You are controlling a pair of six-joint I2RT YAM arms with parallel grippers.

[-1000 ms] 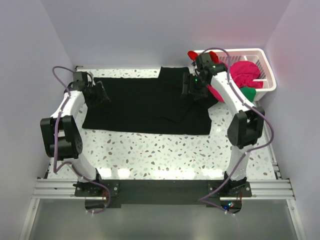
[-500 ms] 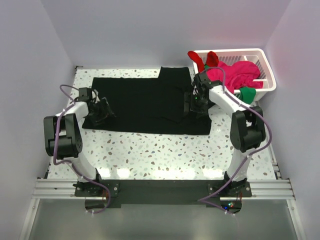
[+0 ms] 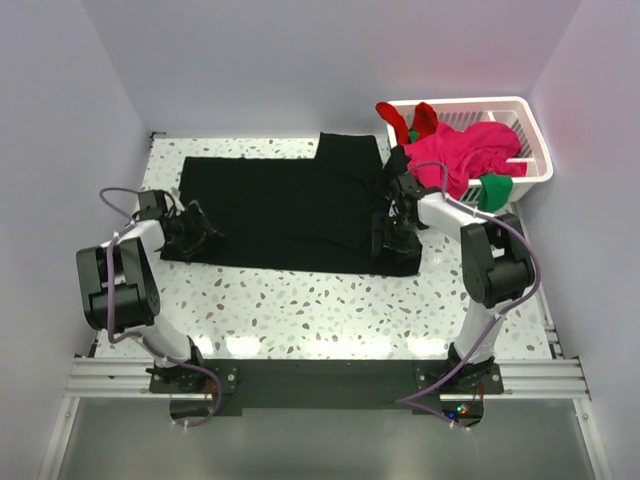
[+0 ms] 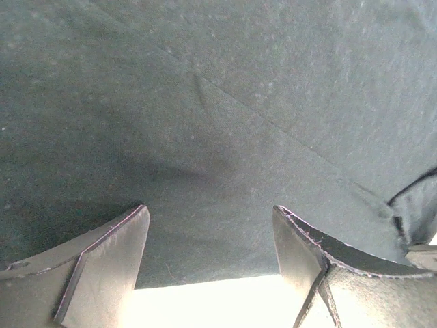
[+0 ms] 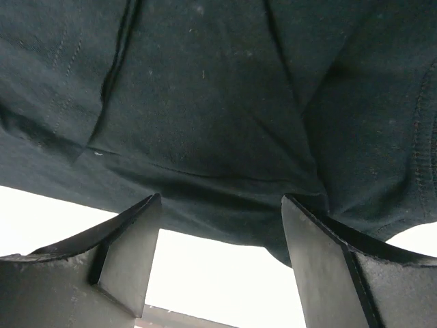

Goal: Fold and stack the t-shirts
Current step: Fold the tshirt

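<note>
A large black t-shirt (image 3: 290,205) lies spread flat on the speckled table (image 3: 330,300). My left gripper (image 3: 197,236) is open and low at the shirt's near left edge; in the left wrist view its open jaws straddle the hem of the black cloth (image 4: 218,137). My right gripper (image 3: 385,240) is open at the shirt's near right corner; in the right wrist view the jaws straddle the edge of the black cloth (image 5: 218,102). Neither holds anything. Magenta-pink (image 3: 470,150), red (image 3: 398,118) and green (image 3: 493,188) shirts lie in the basket.
A white slatted basket (image 3: 528,125) stands at the back right corner, shirts spilling over its rim. Walls close in on the left, the back and the right of the table.
Both arms have moved toward the near side and lowered, from the shirt's far ends to its near left edge and near right corner. The shirt's near right corner has bunched slightly.
</note>
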